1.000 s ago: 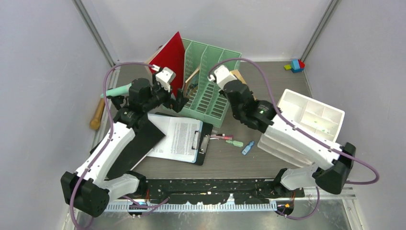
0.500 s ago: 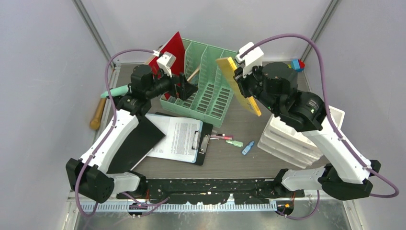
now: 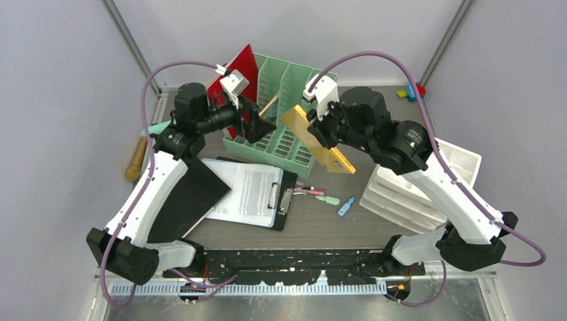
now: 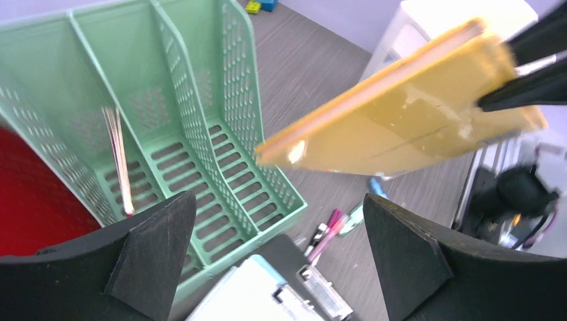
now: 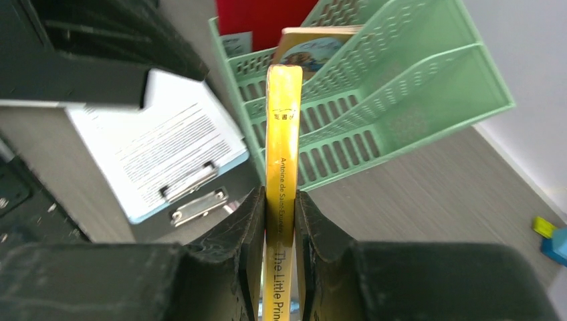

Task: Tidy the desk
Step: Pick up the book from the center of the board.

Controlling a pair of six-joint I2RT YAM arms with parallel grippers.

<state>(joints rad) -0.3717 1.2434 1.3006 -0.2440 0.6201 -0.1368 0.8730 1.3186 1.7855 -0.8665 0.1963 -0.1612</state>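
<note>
The desk [image 3: 305, 199] is grey-brown wood grain. My right gripper [image 3: 317, 126] is shut on a thin yellow book [image 3: 319, 142] and holds it tilted in the air, over the front right corner of the mint-green file rack [image 3: 294, 110]. In the right wrist view both fingers [image 5: 247, 227] clamp the book's spine [image 5: 282, 120], which points at the rack [image 5: 401, 87]. My left gripper [image 3: 264, 126] is open and empty above the rack's left slots. Its view shows the rack [image 4: 167, 120] below and the yellow book [image 4: 401, 120] in front.
A red folder [image 3: 241, 73] leans in the rack's left end, with another book [image 5: 314, 47] in a slot. A clipboard with paper [image 3: 251, 194] and a black folder [image 3: 187, 200] lie front left. Pens [image 3: 314, 192] lie mid-desk. A white drawer unit [image 3: 428, 174] stands at right.
My right gripper pulled the yellow book up out of the rack, then swung it down and left, tilting it flatter. My left gripper shifted slightly right along the rack.
</note>
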